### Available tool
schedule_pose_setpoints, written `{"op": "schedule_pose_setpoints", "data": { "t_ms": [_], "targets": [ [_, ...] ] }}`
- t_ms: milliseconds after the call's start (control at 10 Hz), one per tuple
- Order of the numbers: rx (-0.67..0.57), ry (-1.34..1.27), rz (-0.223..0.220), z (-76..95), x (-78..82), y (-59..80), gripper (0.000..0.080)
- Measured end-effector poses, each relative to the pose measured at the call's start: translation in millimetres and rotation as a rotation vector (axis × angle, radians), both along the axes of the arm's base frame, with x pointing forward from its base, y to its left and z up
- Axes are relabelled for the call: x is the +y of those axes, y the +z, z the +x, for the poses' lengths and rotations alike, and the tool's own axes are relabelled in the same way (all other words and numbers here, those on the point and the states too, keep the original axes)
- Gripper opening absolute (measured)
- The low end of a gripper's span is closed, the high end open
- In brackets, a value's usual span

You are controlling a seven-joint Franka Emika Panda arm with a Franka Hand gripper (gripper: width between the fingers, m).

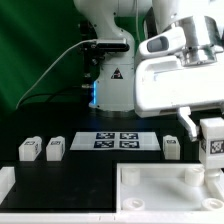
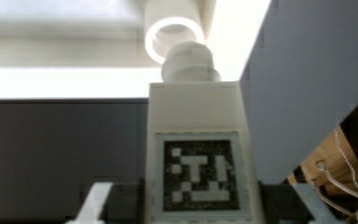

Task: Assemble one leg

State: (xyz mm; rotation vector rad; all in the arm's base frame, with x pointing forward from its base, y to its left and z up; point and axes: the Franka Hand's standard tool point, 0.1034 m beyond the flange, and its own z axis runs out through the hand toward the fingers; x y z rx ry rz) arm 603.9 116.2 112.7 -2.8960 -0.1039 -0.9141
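Observation:
My gripper (image 1: 206, 130) is shut on a leg (image 1: 213, 143), a small white block with a black-and-white tag, at the exterior view's right. It holds the leg just above the right rear part of the white tray-like panel (image 1: 150, 190). In the wrist view the held leg (image 2: 197, 140) fills the middle between my fingers (image 2: 96, 203). Its round screw tip (image 2: 190, 62) points at a ringed corner hole (image 2: 165, 38) of the panel (image 2: 60, 60). I cannot tell whether the tip touches the hole.
Three more legs lie on the black table: two at the exterior view's left (image 1: 30, 150) (image 1: 55, 150) and one right of the marker board (image 1: 172, 147). The marker board (image 1: 115, 140) lies behind the panel. The arm's base (image 1: 112, 70) stands at the back.

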Motion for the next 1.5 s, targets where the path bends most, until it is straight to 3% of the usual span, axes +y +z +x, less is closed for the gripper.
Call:
{"op": "schedule_pose_setpoints", "data": {
  "t_ms": [700,1200,1500],
  "targets": [
    [-0.006,-0.018,0.010,19.4,-3.4,-12.9,0.0293],
    [0.022,-0.014,0.006,9.5,-0.7,-38.8,0.0293],
    [0.006,-0.049,0.009,7.2,1.8,-41.7,0.0293]
  ]
}}
